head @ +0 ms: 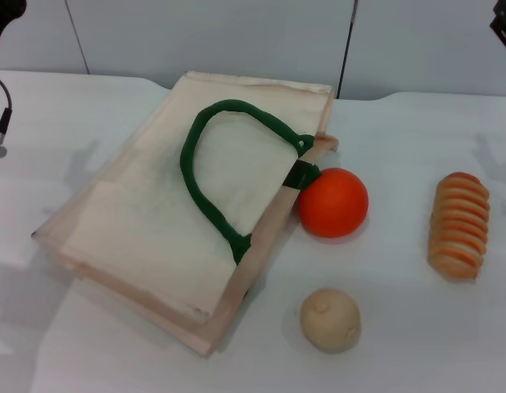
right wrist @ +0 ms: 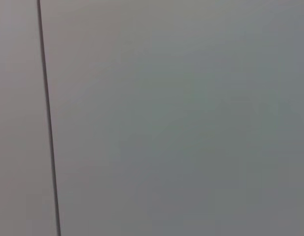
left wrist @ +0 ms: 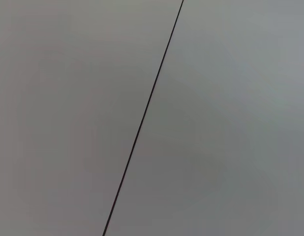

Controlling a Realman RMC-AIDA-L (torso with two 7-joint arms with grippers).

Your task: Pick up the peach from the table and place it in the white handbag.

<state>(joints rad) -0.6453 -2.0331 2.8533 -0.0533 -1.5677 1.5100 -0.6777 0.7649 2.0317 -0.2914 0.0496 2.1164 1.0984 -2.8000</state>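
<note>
Head view: white handbag lies flat on the white tabletop, a cream fabric rectangle w/ stitched edges and a dark green looped handle. Its long axis runs diagonally, near-left to far-right, handle side facing right. Just beside that right edge sits a smooth orange-red ball, touching the handle base. Near it, a beige lumpy ball, apart from the bag. Far right, a ridged orange-and-cream spiral piece. No pale-pink peach visible anywhere. Grey wall panels w/ dark seams behind; both wrist views show only those panels. Grippers aren't visible, so finger state can't be told.
</note>
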